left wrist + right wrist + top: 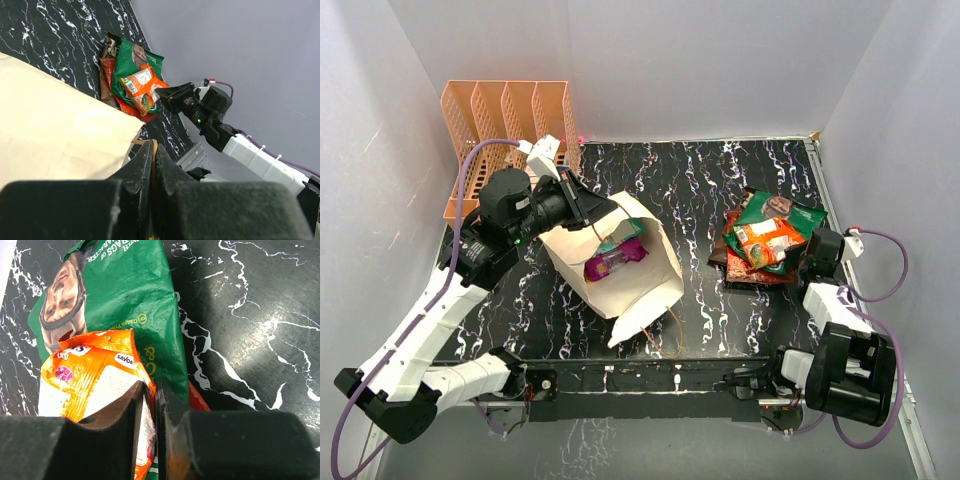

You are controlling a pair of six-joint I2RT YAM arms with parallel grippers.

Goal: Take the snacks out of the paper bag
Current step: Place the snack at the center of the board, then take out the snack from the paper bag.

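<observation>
Clearly, purple packet [615, 260] lies nearer the left gripper [588, 212]
Left gripper pinches paper bag [642, 292] handle; right gripper [151, 388] pinches orange packet [90, 375]

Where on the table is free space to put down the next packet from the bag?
Bare tabletop runs between the paper bag and the snack pile, and continues along the far wall behind both. Also free: the near strip before the pile. Crowded: the far left corner, where the left gripper at the bag's handle sits close to the orange rack.
</observation>
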